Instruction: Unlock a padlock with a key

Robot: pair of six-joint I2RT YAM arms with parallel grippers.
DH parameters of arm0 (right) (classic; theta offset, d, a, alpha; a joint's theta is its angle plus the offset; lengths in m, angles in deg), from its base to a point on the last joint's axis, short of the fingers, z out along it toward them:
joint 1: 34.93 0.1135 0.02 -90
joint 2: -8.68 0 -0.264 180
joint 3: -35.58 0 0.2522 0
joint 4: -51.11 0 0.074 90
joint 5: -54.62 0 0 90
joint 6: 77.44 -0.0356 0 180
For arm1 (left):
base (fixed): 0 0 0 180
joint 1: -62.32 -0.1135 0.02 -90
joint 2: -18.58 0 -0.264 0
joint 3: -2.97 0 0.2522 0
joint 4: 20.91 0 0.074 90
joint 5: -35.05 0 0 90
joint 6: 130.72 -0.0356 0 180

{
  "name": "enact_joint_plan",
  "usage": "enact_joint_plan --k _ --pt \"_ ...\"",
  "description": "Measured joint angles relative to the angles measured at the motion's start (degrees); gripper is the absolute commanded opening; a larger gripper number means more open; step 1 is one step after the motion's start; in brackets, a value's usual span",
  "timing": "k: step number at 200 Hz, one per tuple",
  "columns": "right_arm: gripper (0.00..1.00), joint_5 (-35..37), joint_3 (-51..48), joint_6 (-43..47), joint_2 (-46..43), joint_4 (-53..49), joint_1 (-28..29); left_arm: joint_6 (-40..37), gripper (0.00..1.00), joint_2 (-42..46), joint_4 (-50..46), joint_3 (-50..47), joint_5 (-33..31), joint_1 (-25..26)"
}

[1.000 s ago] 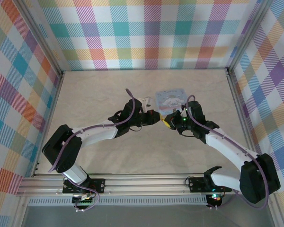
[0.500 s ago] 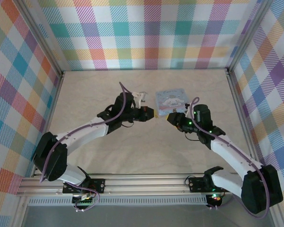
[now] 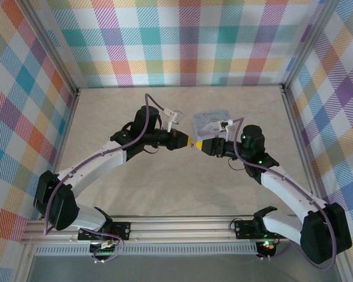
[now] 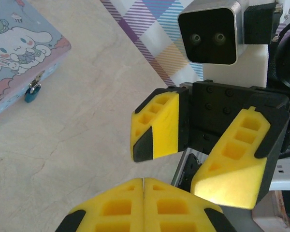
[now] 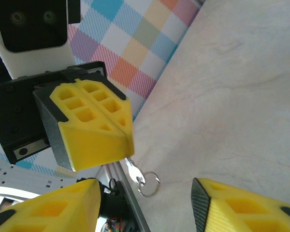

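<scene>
Left gripper [image 5: 123, 137]: my fingers are pressed fully together, pinching the key [image 5: 134, 170], which sticks out below the tips with its ring [image 5: 150, 184] dangling. Right gripper [image 4: 181, 166]: faces the left tip to tip, just apart, jaws roughly half spread, holding nothing. Padlock [image 4: 31, 92]: hangs from the clasp on the edge of the cartoon tin [image 4: 19, 48], on the table [image 4: 87, 125], beside both grippers.

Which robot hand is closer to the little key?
Left. The left gripper is shut on the key, which pokes out below. The right gripper is open, facing it, not touching.
</scene>
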State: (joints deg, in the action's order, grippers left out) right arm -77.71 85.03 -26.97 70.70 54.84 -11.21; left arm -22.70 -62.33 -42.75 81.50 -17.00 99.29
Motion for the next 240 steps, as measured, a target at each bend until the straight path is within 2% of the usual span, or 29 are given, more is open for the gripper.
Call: enact_joint_plan --k 52,183,240 --pt "0.46 -1.3 1.2 0.0 3.8 1.8 2.6 -0.1 0.00 0.0 -0.7 0.0 0.4 -0.1" --pt "0.29 -2.4 1.2 -0.3 4.5 3.1 3.4 0.2 0.00 0.7 0.2 -0.4 0.4 -0.9" --pt "0.14 -2.2 1.2 -0.2 5.1 3.0 3.7 0.4 0.00 0.8 0.7 -0.5 0.4 -0.9"
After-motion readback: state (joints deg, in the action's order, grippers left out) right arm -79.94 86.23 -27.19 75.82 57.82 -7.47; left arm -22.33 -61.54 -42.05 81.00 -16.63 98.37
